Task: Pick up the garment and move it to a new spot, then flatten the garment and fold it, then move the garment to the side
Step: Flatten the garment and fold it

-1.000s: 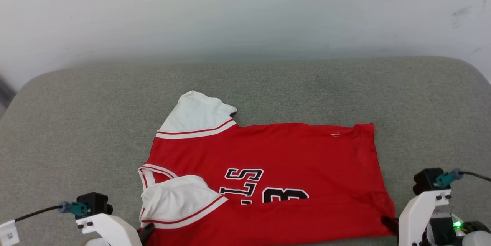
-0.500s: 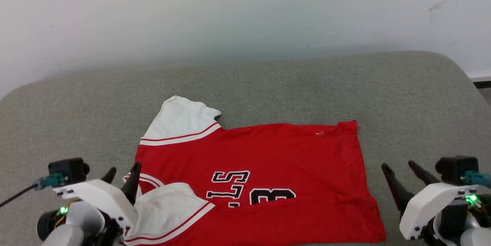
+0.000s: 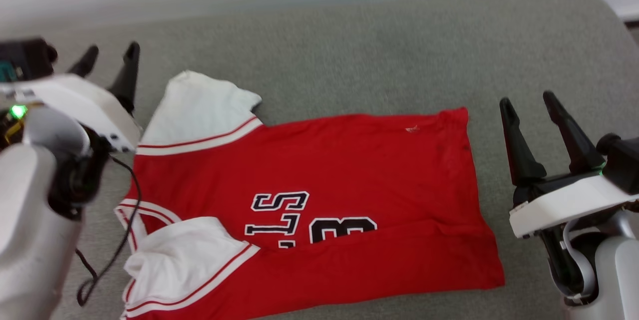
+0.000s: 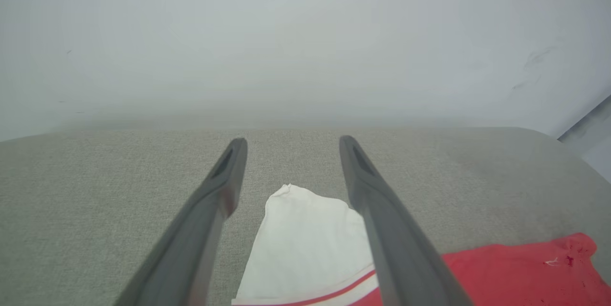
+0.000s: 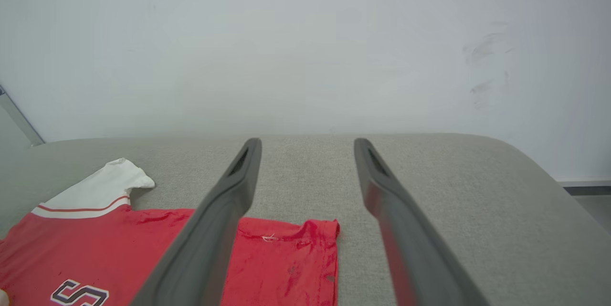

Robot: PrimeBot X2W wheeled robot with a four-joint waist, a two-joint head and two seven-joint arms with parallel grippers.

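The garment (image 3: 324, 175) is a red jersey with white sleeves, lying on the grey cushion, its near edge folded up over the dark chest letters. One white sleeve (image 3: 197, 110) points to the far left; the other (image 3: 179, 255) lies folded at the near left. My left gripper (image 3: 111, 51) hovers open just left of the far sleeve, nothing between its fingers. The left wrist view has that sleeve (image 4: 305, 244) below the open left gripper (image 4: 290, 141). My right gripper (image 3: 528, 99) stands open to the right of the hem, empty. In the right wrist view the hem corner (image 5: 315, 239) lies below the right gripper (image 5: 308, 141).
The grey cushion (image 3: 349, 45) runs back to a white wall (image 5: 305, 34), with bare fabric behind and to the right of the jersey. Its rounded right edge (image 3: 616, 15) drops off. A black cable (image 3: 127, 220) hangs from my left arm beside the collar.
Both grippers let go of the garment's near edge and opened, then rose and moved away from it. The head camera tilted down, so the whole scene sits higher in the frame.
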